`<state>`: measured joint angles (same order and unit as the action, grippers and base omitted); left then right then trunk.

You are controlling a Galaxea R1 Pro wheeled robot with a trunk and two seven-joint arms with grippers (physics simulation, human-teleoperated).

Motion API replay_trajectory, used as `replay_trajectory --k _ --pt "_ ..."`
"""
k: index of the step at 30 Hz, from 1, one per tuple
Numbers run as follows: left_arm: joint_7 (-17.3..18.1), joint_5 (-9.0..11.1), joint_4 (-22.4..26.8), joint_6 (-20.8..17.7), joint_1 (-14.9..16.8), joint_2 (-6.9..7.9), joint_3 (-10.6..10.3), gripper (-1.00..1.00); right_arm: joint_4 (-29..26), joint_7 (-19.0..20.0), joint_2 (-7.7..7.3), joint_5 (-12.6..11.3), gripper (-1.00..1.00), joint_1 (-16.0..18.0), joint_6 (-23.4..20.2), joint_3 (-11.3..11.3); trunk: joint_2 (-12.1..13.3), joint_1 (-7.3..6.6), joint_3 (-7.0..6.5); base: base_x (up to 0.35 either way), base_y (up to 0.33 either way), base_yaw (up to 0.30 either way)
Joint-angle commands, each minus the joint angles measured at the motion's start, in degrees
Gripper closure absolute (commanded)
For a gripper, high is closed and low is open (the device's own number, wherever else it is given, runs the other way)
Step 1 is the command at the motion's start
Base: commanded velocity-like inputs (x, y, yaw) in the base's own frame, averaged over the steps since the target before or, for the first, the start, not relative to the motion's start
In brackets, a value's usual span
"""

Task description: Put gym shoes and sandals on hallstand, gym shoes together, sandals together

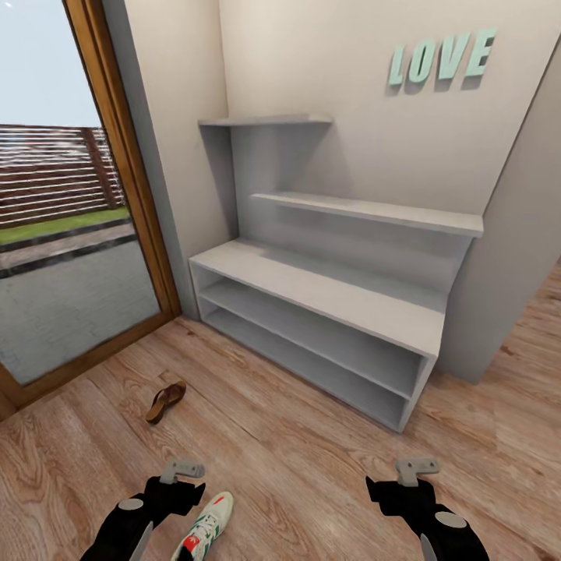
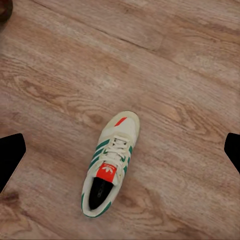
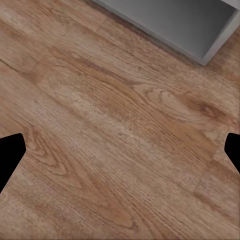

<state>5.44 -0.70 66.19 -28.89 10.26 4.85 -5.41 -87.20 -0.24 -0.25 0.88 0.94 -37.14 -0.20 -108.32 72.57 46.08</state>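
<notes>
A sneaker (image 2: 111, 164) is framed between the spread fingers of the empty left tool (image 2: 120, 150); lowering and gripping seems next. The right tool (image 3: 120, 150) is held wide, empty.

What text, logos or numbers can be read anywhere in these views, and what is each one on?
"LOVE": mint-green raised letters on the beige wall above the floating shelves, seen in the head view.
White trefoil logo, with no readable wording, on the red tongue patch of the gym shoe lying on the corridor floor.
Nothing else legible; the hallstand and sandal carry no visible text.
</notes>
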Motion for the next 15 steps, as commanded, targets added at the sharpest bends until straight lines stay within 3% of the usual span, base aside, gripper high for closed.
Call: replay_trajectory --k 1,15 --pt "0.1 -0.1 0.1 -0.3 0.0 0.05 -0.1 -1.0 -0.1 0.0 -0.01 0.1 -1.0 0.0 -0.3 0.0 0.0 -0.01 0.07 0.0 0.0 0.0" --pt "0.0 -0.1 0.1 -0.3 0.1 0.07 0.3 -1.0 -0.1 0.0 -0.01 0.1 -1.0 0.0 -0.3 0.1 0.0 -0.01 0.11 -0.023 0.083 0.0"
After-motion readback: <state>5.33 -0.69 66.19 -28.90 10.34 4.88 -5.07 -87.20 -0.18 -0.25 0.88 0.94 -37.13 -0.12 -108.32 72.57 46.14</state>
